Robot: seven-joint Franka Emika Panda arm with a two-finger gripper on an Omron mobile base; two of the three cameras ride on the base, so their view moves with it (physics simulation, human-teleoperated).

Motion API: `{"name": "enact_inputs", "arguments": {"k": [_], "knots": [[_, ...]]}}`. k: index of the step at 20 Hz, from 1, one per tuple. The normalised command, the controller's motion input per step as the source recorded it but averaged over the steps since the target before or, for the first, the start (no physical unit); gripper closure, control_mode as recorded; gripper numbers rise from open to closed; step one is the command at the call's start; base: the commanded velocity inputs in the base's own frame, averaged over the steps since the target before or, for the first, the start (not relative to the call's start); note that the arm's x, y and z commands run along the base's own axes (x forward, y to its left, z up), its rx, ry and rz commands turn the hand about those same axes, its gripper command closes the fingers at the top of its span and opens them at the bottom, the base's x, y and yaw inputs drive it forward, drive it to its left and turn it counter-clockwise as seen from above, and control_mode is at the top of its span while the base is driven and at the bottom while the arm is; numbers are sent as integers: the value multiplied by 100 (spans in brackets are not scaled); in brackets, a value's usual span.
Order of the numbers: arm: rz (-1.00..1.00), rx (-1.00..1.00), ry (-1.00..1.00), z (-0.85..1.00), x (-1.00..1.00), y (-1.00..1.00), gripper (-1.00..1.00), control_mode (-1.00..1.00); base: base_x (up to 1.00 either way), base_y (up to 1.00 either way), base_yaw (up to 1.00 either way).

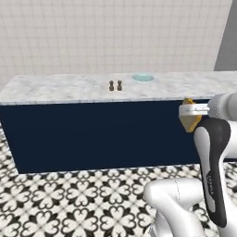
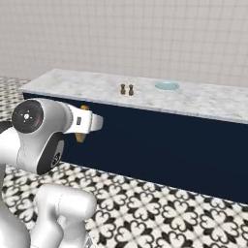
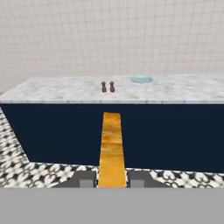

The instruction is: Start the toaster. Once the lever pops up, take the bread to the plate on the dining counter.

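Between the fingertips (image 3: 86,180) of the gripper (image 3: 112,181): bread (image 3: 111,148), clamped edge-on, short of dining counter (image 1: 55,89). Probably light, stiff, crumbly; grip faces gently. Plate (image 1: 142,77) near far edge.

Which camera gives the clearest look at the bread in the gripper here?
The hand view: the bread stands edge-on, unobstructed, between the gripper's fingertips. The left base view shows only its tan parts above and below the hand; the right base view shows just a sliver behind the wrist.
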Motion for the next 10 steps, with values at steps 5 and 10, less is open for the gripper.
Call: {"name": "enact_inputs", "arguments": {"k": [5,10], "knots": [[0,0,0,0,0,0,100,100,100,-11,2],[0,0,0,0,0,0,100,100,100,-17,5]]}}
